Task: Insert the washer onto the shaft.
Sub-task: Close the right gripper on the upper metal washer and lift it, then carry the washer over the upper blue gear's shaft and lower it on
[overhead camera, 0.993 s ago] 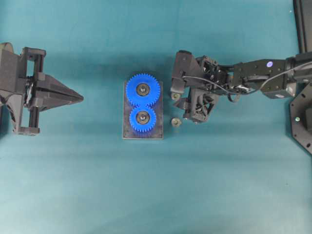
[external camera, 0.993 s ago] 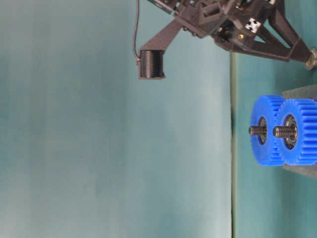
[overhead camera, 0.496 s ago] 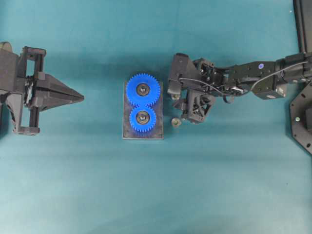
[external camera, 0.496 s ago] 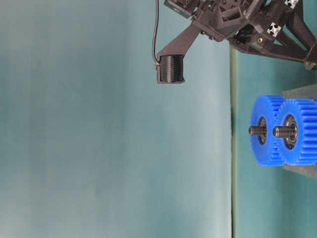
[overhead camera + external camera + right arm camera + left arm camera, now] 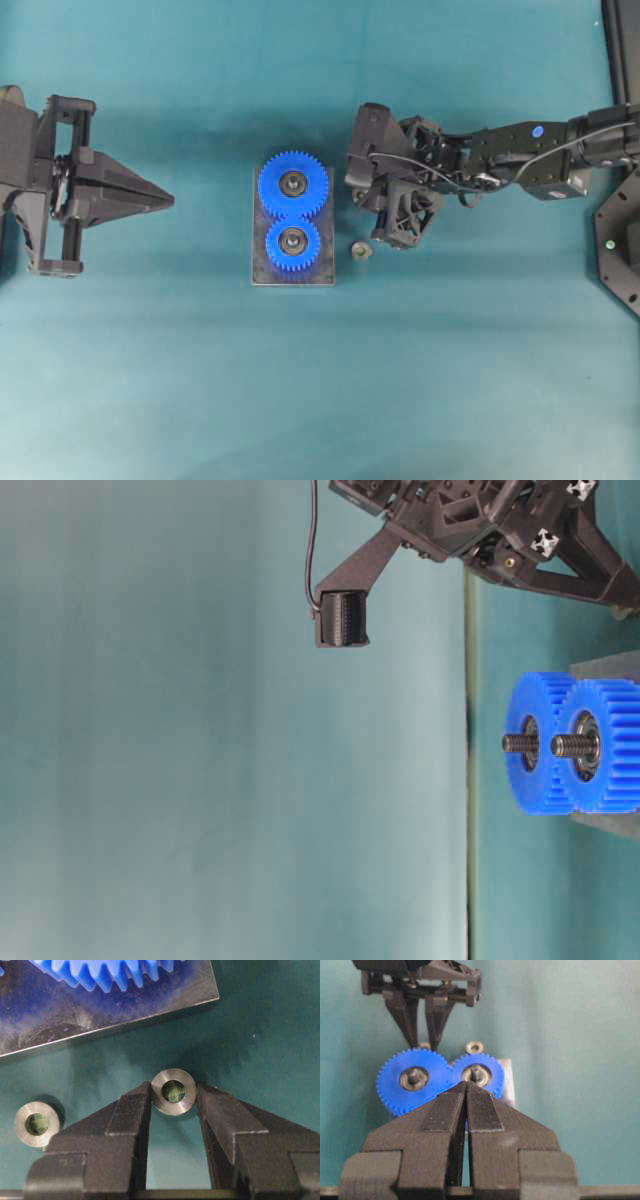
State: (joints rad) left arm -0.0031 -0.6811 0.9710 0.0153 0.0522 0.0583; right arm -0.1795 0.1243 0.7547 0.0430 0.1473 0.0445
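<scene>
Beside the base plate (image 5: 100,1015) — right gripper (image 5: 174,1097) clamped around a washer (image 5: 173,1092); left gripper (image 5: 466,1091) clenched.

This looks like a robotics lab bench set up for testing. A plain teal cloth (image 5: 450,380) covers the whole table and rises as a backdrop (image 5: 200,780) behind it, with no household clutter anywhere. On it sits a small dark base plate (image 5: 292,275) carrying two blue plastic gears (image 5: 293,210) on threaded shafts (image 5: 515,743), a practice fixture. Black robot arms (image 5: 530,155) with exposed cables and a black metal frame (image 5: 620,250) at the table's edge complete the setup.
</scene>
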